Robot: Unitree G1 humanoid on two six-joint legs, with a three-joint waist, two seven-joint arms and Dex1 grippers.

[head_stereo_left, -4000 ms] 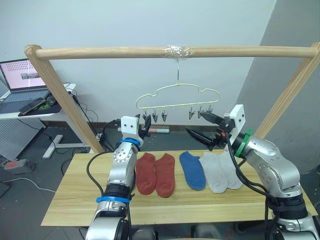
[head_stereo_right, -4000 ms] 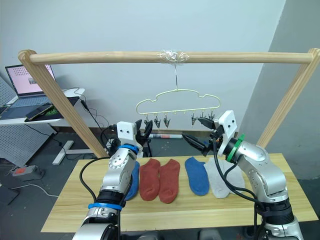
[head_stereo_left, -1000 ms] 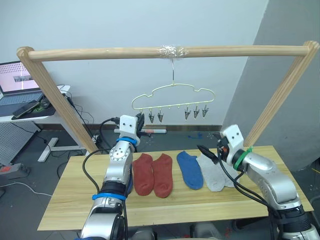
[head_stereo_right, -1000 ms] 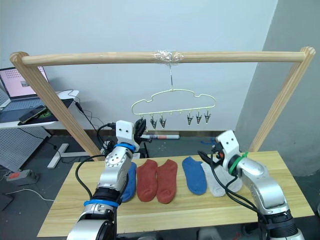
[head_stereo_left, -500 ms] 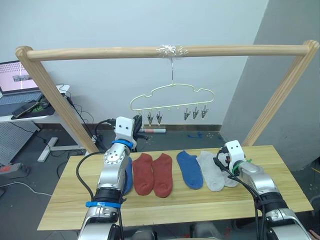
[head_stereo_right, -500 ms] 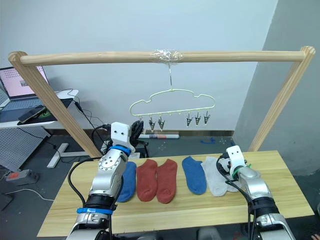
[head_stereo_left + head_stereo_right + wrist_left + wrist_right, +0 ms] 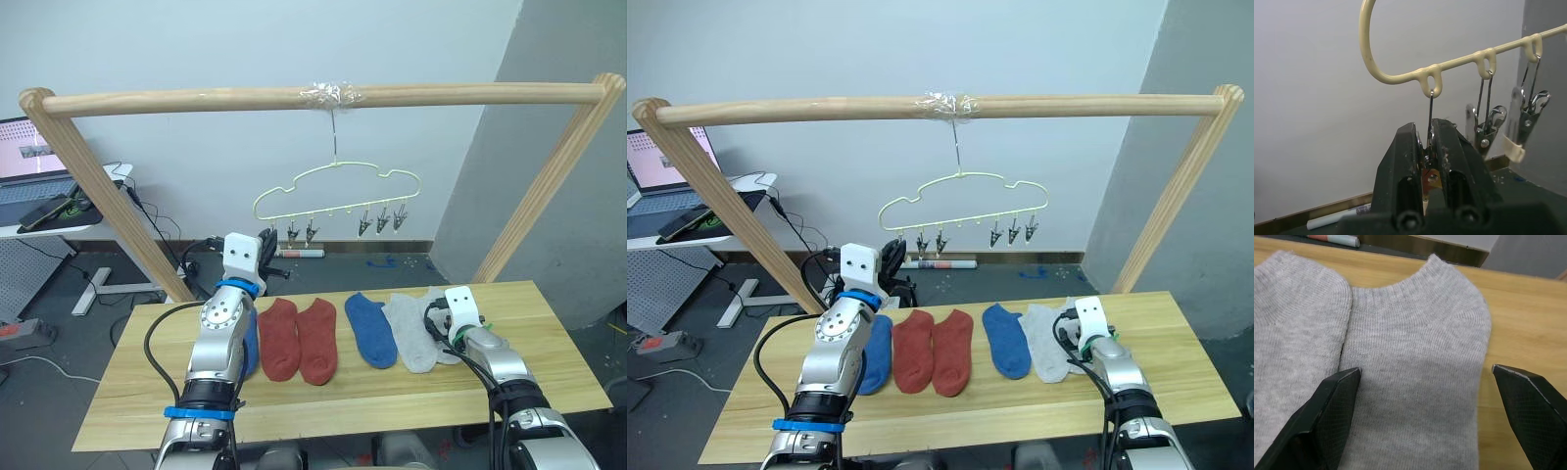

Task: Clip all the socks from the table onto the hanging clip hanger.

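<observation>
Right wrist view: my right gripper [image 7: 1422, 396], spread wide, straddles the soft grey sock [image 7: 1415, 382] near the table's [image 7: 549, 377] right edge; I would pinch its limp cuff. Left gripper [image 7: 1425, 147] squeezes a metal clip [image 7: 1429, 142] on the clip hanger [image 7: 333, 186].

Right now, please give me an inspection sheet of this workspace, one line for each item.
Surface: wooden table, socks lying in a row.
Job's things: six socks on the table: two blue, two red, two grey; hanger hooked on the pole, no sock clipped.
Clutter: nothing seen.
Grippers: left gripper shut on a clip; right gripper open astride a grey sock.
Cables: black ones on both arms and on the floor.
Surroundings: laptop on a side desk, white wall.
</observation>
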